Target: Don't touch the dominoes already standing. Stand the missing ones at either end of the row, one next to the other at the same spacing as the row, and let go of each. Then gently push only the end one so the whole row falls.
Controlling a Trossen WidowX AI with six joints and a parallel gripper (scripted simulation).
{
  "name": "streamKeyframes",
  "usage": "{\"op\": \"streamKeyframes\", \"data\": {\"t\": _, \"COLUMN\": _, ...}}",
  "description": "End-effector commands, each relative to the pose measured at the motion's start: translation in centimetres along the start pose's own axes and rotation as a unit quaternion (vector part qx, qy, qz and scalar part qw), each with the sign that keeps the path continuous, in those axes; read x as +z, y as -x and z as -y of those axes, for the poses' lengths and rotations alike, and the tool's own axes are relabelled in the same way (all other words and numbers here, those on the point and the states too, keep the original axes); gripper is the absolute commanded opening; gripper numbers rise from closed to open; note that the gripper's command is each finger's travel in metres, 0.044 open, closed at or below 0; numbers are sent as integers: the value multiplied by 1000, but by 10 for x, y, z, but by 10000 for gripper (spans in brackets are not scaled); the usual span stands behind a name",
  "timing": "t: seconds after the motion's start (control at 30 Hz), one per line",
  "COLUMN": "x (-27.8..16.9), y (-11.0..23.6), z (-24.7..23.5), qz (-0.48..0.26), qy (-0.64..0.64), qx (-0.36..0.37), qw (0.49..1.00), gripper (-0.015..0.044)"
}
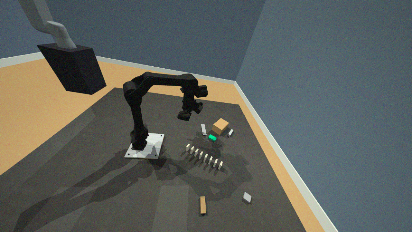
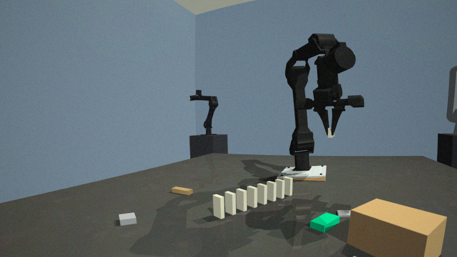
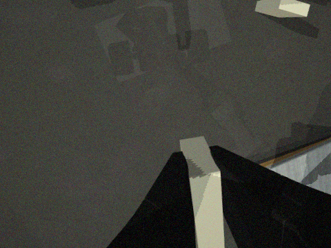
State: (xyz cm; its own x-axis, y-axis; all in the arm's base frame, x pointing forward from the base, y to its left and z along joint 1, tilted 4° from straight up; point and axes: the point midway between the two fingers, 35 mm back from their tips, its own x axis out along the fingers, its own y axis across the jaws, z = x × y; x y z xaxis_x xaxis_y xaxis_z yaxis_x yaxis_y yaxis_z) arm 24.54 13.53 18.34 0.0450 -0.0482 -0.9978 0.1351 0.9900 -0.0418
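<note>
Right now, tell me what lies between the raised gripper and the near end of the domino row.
Nothing: the gripper, shut on a domino, hangs above the domino row; the exterior view shows only air between.

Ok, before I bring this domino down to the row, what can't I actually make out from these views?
- Top view: the held domino is hidden behind the tool.
- Exterior view: only the tip of the held domino shows; the fingers cover the rest.
- Wrist view: the row is cut off by the frame edge; only two dominoes show.

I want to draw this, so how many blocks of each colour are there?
Cream dominoes: 9, with 1 in the gripper
Grey blocks: 3
Tan blocks: 2
Green block: 1
Total: 15
</note>
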Motion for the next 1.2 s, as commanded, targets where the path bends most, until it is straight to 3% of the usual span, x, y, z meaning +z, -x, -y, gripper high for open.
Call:
{"op": "streamKeyframes", "data": {"t": 0.0, "x": -5, "y": 0, "z": -25, "qz": -4, "qy": 184, "qx": 0, "qw": 983, "gripper": 28}}
{"op": "streamKeyframes", "data": {"t": 0.17, "x": -17, "y": 1, "z": -63, "qz": -4, "qy": 470, "qx": 3, "qw": 882, "gripper": 28}}
{"op": "streamKeyframes", "data": {"t": 0.4, "x": -41, "y": 0, "z": -111, "qz": -2, "qy": 767, "qx": 6, "qw": 641, "gripper": 28}}
{"op": "streamKeyframes", "data": {"t": 0.93, "x": -42, "y": -1, "z": -112, "qz": -1, "qy": 773, "qx": 8, "qw": 635, "gripper": 28}}
{"op": "streamKeyframes", "data": {"t": 1.17, "x": -33, "y": -17, "z": -128, "qz": 39, "qy": 746, "qx": 64, "qw": 662, "gripper": 28}}
